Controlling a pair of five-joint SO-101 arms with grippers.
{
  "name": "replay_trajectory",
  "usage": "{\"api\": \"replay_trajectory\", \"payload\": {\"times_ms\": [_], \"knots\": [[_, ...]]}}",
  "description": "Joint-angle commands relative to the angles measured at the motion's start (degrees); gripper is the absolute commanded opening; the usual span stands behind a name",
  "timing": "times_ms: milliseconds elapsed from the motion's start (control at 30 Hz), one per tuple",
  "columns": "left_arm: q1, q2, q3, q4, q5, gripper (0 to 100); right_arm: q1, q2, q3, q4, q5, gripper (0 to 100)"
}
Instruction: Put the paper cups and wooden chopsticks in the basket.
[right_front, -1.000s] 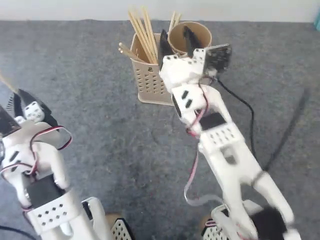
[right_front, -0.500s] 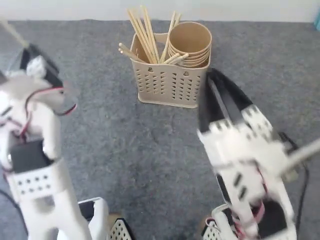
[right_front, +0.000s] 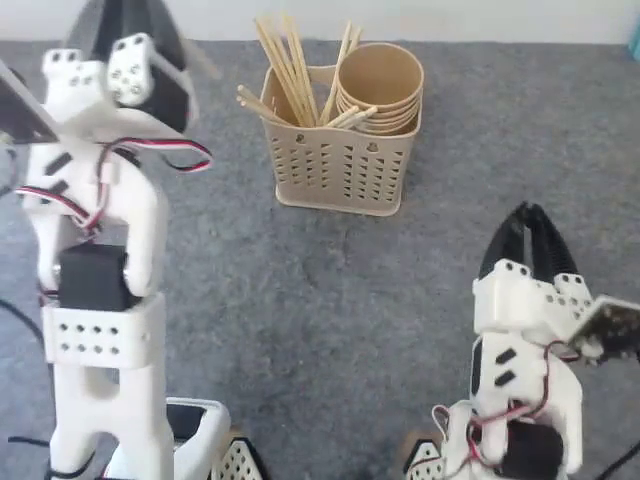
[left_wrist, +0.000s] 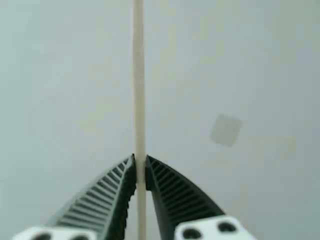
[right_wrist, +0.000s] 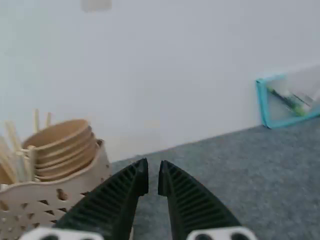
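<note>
Grey carpet (right_front: 300, 300) carries the basket (right_front: 340, 165) at far centre, with paper cups (right_front: 380, 80) stacked inside. The left gripper (left_wrist: 140, 167), risen at far left, pinches one chopstick (left_wrist: 138, 75). The right gripper (right_wrist: 152, 172), pulled back from the basket to near right, is nearly closed and empty.

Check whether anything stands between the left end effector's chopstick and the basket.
Nothing visible does. The left end effector clamps the chopstick left of the basket, with bare carpet between them; the right end effector sits well off that line.
</note>
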Motion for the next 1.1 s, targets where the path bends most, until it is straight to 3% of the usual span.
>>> {"api": "replay_trajectory", "payload": {"times_ms": [0, 100, 200, 333, 600, 900, 1067], "knots": [[5.45, 0.09, 3.91, -10.11, -0.97, 1, 5.14, -0.66, 6.33, 0.57, -0.62, 5.8], [9.58, 0.09, 10.24, -18.29, -7.12, 1, 5.93, -0.84, 12.31, 0.92, -0.62, 5.8], [12.13, 0.88, 14.20, -20.40, -10.20, 1, 5.93, -0.84, 19.25, 0.92, -0.70, 5.8], [11.96, 6.68, 14.64, -23.12, -10.02, 1, 5.85, -0.84, 25.76, 0.40, -0.70, 5.8], [12.48, 19.52, 14.55, -31.30, -10.02, 1, 5.49, -0.84, 24.97, 4.09, -0.70, 5.8], [11.96, 26.11, 14.81, -31.82, -10.37, 2, 5.49, -0.84, 25.23, 4.26, -0.44, 5.8], [10.90, 26.64, 15.69, -31.38, -9.93, 17, 5.49, -0.84, 25.23, 4.53, -0.35, 5.8]]}}
